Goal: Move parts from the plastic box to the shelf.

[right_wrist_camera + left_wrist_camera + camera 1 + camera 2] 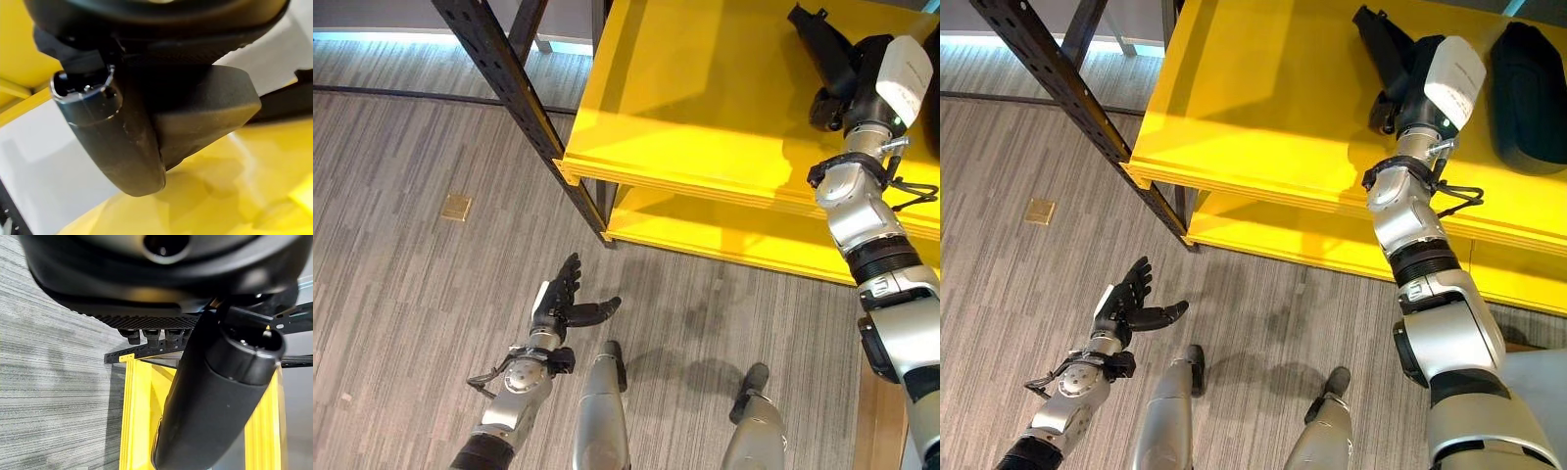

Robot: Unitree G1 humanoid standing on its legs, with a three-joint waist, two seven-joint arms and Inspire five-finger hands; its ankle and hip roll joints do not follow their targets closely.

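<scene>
My right hand (850, 76) reaches over the top board of the yellow shelf (705, 108), at its right side. Its fingers are curled round a black part (1379, 37) that rests on or just above the board; I cannot tell which. In the right wrist view, the thumb (115, 132) presses against the black part (210, 110). A second black part (1528, 83) lies on the board further right. My left hand (563, 304) hangs low over the floor with straight fingers and holds nothing; its fingertips (151, 335) point toward the shelf.
A black perforated steel upright (504, 73) slants down to the shelf's front left corner. A lower yellow board (724, 235) lies beneath the top one. A small brass plate (456, 207) is set into the grey floor on the left.
</scene>
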